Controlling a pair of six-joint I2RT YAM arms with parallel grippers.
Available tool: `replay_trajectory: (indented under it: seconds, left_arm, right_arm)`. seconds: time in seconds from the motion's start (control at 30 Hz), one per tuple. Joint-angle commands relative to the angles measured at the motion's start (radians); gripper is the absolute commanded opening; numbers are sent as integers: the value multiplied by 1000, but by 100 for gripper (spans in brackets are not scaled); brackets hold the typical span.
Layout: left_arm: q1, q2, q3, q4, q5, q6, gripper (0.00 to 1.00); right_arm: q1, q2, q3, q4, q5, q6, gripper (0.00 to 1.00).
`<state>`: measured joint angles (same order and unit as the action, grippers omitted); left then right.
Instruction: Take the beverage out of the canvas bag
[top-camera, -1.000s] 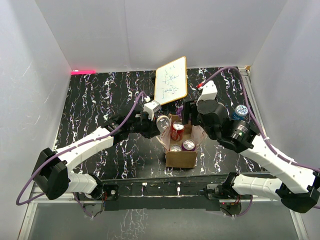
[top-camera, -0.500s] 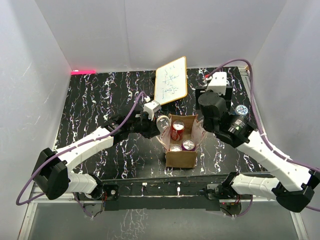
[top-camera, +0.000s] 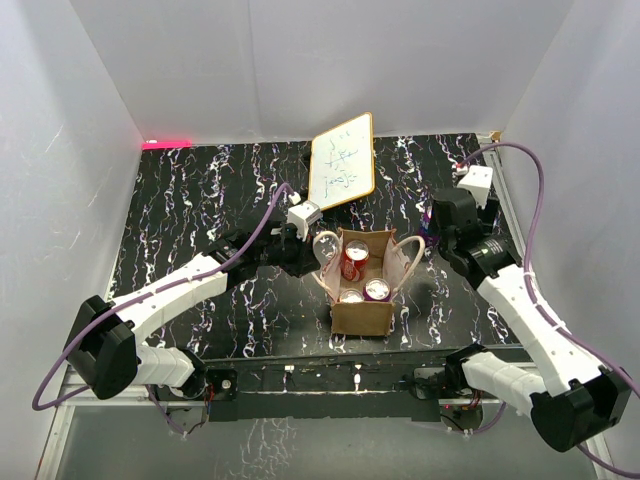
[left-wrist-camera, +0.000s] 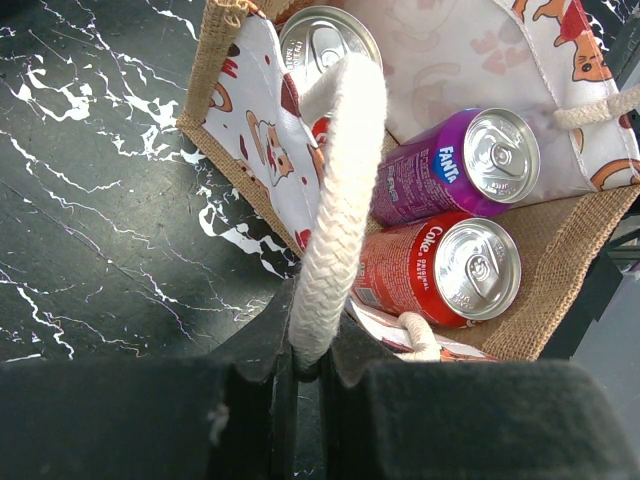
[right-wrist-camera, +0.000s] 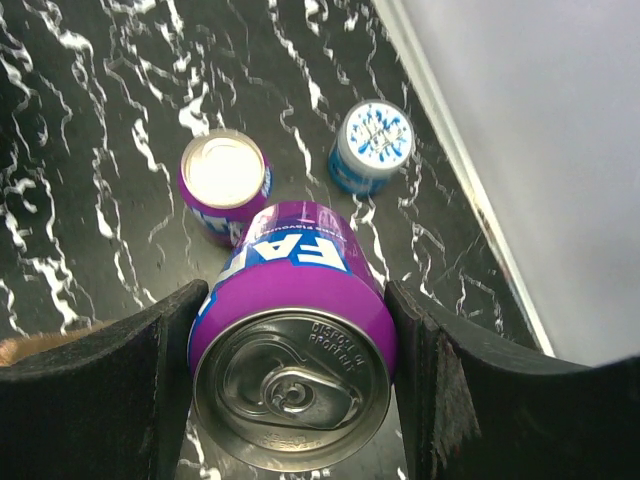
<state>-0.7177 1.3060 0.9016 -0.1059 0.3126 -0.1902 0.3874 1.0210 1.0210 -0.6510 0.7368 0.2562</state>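
Note:
The tan canvas bag (top-camera: 362, 300) stands open at the table's near middle, with a red Coke can (top-camera: 354, 262) and a purple Fanta can (top-camera: 377, 290) inside. My left gripper (top-camera: 316, 243) is shut on the bag's left whitish rope handle (left-wrist-camera: 337, 190). The left wrist view shows the Fanta can (left-wrist-camera: 460, 165), the Coke can (left-wrist-camera: 440, 265) and a third can (left-wrist-camera: 325, 45) in the bag. My right gripper (right-wrist-camera: 292, 400) is shut on another purple Fanta can (right-wrist-camera: 292, 330), held above the table right of the bag. In the top view that gripper (top-camera: 452, 218) hides its can.
A wood-framed whiteboard (top-camera: 342, 160) leans behind the bag. Below my right gripper a purple can (right-wrist-camera: 222, 180) and a blue can (right-wrist-camera: 373, 145) stand on the black marbled table (right-wrist-camera: 90, 180), close to the right white wall (right-wrist-camera: 540, 140).
My right arm has swung from over the bag to the right side of the table, carrying the purple Fanta can. The left gripper has kept hold of the handle without moving.

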Motion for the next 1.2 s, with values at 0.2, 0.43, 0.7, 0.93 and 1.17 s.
replay_trajectory:
  seconds: [0.2, 0.43, 0.7, 0.93, 1.17]
  left_arm:
    - [3, 7, 45, -4, -44, 12, 0]
    - [3, 8, 125, -54, -59, 44, 0]
    - [4, 0, 54, -1, -64, 35, 0]
    - [3, -18, 44, 5, -37, 30, 0]
    - [3, -14, 45, 7, -8, 32, 0]
  right_arm:
    - [-65, -129, -91, 42, -88, 139, 8]
    - [-109, -98, -124, 57, -106, 173, 7]
    - [-222, -31, -172, 166, -256, 144, 7]
    - [-262, 92, -221, 253, -375, 144, 8]
    - [-263, 202, -175, 257, -384, 114, 8]
